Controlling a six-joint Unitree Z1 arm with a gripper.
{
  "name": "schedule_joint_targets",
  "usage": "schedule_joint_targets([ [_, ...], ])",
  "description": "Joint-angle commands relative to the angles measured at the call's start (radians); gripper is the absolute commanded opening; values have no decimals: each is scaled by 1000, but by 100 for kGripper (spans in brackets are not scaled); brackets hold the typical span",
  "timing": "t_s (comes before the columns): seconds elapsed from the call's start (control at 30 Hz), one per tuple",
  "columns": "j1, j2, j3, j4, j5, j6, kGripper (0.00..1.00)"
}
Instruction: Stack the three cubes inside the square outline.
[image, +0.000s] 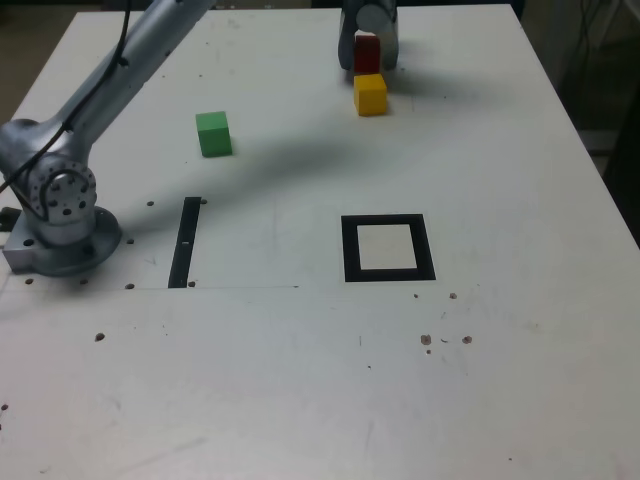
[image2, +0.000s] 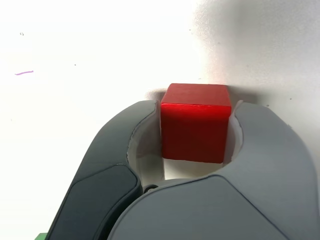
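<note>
The small solid red cube (image: 367, 50) is between the gripper's fingers at the far edge of the table, with the equal-sized yellow cube (image: 370, 94) just in front of it, nearly touching. The matching green cube (image: 213, 133) stands alone, well apart toward the exterior view's left. The flat square outline (image: 388, 247), a thick black border around a pale centre, lies nearer the camera with no cube on it.
</note>
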Motion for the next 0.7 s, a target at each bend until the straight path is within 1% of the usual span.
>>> schedule_joint_targets([
  [0.0,-1,4,-2,9,-5,7,33],
  [0.17,-3,-4,-6,17,-15,10,27],
  [0.37,-15,-41,-18,34,-21,10,23],
  [0.57,-40,-139,-32,50,-39,8,23],
  [0.67,-65,-216,4,53,-31,3,22],
])
